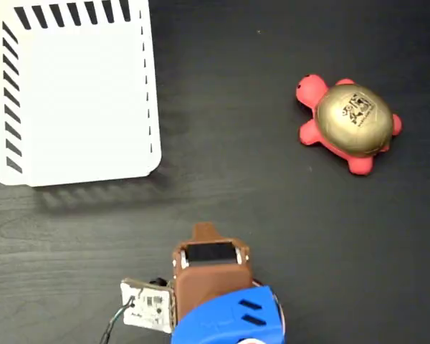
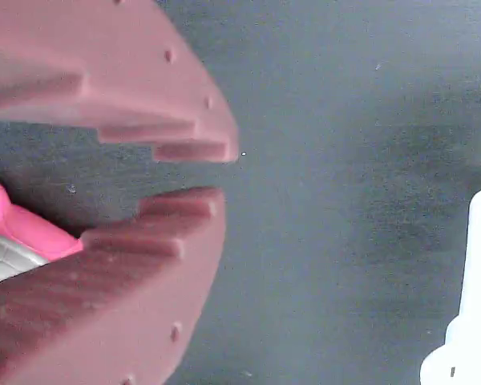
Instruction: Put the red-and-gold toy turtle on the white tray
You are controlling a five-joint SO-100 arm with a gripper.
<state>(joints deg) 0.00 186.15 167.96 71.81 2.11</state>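
The red-and-gold toy turtle [image 1: 349, 124] lies on the dark table at the right of the fixed view, gold shell up, head toward the upper left. The white tray [image 1: 75, 93] sits in the upper left corner and holds nothing. My gripper [image 1: 206, 231] is low in the middle, far from both. In the wrist view my gripper [image 2: 216, 172] has its two brown fingers almost together, only a narrow slit between the tips and nothing in it. A pink and pale bit [image 2: 24, 228] behind the fingers looks like the turtle. A tray corner [image 2: 473, 313] shows at the right.
The blue and brown arm body [image 1: 226, 315] with a small circuit board [image 1: 147, 304] fills the bottom centre of the fixed view. Dark wood-grain table [image 1: 272, 215] lies between tray, turtle and arm.
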